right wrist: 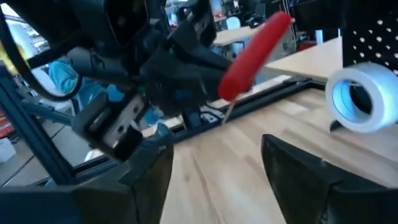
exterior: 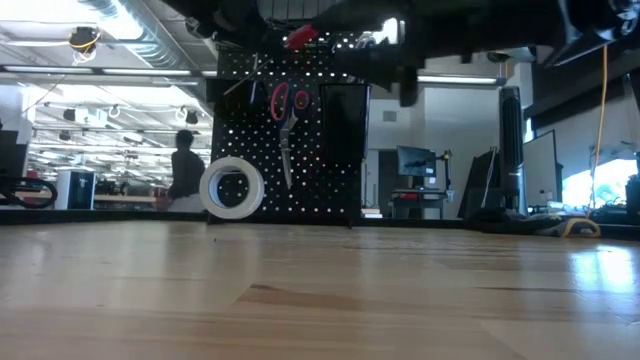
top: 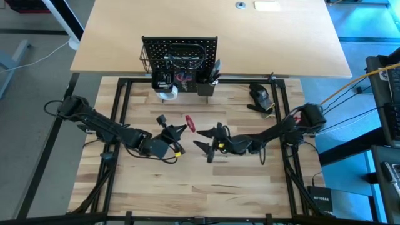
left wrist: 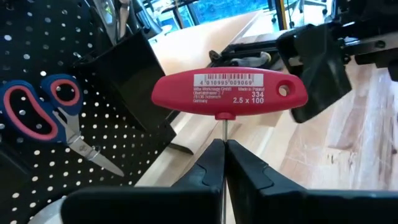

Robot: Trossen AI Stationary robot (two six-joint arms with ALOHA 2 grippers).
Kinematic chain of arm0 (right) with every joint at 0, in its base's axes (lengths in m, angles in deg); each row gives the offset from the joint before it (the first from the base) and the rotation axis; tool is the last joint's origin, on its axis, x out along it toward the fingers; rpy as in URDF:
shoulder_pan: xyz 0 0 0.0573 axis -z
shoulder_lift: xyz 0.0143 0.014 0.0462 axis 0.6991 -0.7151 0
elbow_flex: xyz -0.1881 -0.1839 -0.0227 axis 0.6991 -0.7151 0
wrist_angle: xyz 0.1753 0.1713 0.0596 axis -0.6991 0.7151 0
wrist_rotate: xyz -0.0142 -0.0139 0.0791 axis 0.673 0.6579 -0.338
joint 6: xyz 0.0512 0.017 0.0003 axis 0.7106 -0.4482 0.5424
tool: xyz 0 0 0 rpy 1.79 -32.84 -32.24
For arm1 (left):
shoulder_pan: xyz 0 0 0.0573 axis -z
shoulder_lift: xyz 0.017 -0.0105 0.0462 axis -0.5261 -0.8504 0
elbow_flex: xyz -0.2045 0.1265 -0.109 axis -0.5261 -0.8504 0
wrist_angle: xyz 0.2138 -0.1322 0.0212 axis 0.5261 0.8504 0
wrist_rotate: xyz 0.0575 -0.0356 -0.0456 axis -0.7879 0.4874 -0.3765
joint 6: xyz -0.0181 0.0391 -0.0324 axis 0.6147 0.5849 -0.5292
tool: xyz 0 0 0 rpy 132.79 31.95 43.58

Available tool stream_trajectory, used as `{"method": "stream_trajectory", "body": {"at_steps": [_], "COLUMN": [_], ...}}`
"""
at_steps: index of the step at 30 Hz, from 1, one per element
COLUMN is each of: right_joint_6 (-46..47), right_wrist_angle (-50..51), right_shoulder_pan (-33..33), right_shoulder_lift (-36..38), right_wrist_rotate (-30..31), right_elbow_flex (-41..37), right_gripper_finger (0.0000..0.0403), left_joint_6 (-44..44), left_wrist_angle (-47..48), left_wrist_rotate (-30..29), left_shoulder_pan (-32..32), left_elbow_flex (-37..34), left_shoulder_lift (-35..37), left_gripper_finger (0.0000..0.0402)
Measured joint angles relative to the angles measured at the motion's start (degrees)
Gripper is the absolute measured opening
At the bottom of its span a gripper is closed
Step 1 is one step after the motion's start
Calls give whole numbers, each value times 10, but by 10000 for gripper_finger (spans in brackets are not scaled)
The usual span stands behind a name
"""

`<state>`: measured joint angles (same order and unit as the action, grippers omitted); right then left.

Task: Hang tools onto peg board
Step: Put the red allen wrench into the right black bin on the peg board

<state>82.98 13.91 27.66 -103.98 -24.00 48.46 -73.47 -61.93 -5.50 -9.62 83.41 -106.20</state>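
Note:
The peg board [top: 180, 59] stands upright at the table's far middle, with red-handled scissors [left wrist: 43, 118] hanging on it and a black cup [left wrist: 124, 68] beside them. A white tape roll [right wrist: 360, 99] stands on edge at its foot. My left gripper [top: 176, 130] is at mid-table, shut on a red T-handled hex key [left wrist: 230, 93]. The key's handle also shows in the high view [top: 190, 123]. My right gripper [top: 209, 142] stands open just right of it, facing the key, with nothing between its fingers [right wrist: 298, 180]. My left gripper pinches the hex key's thin metal shaft [left wrist: 225, 132] between its two fingers, just below the red handle. The fingers come nearly level from the table's left and lie along the shaft. The handle sits crosswise beyond the fingertips. The key is lifted clear of the table.
A bulky black device [top: 261, 95] lies at the table's far right. A wire basket [top: 150, 59] hangs on the board's left side. A person [exterior: 185, 170] stands in the room far behind. Bare wood lies toward the near edge [top: 187, 187].

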Motion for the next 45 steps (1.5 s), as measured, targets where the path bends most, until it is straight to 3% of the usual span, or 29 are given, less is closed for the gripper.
{"method": "stream_trajectory", "body": {"at_steps": [10, 22, 28, 38, 45], "right_joint_6": [-68, -65, -38, -33, -33], "right_wrist_angle": [-3, 5, 8, 12, 68], "right_shoulder_pan": [15, 28, 28, 28, 21], "right_shoulder_lift": [-32, -32, -32, -32, -28], "right_wrist_rotate": [36, 32, 26, 56, 64], "right_elbow_flex": [82, 87, 87, 87, 86], "right_gripper_finger": [217, 158, 158, 197, 197], "left_joint_6": [2, 2, 2, 7, 7], "left_wrist_angle": [-9, -6, -6, -6, -2], "left_wrist_rotate": [-2, -4, -2, 1, 3], "left_shoulder_pan": [0, -1, -1, -1, 0], "left_elbow_flex": [0, 1, 1, 1, 1], "left_shoulder_lift": [0, 0, 0, 0, 0], "left_gripper_finger": [0, 0, 0, 0, 0]}}
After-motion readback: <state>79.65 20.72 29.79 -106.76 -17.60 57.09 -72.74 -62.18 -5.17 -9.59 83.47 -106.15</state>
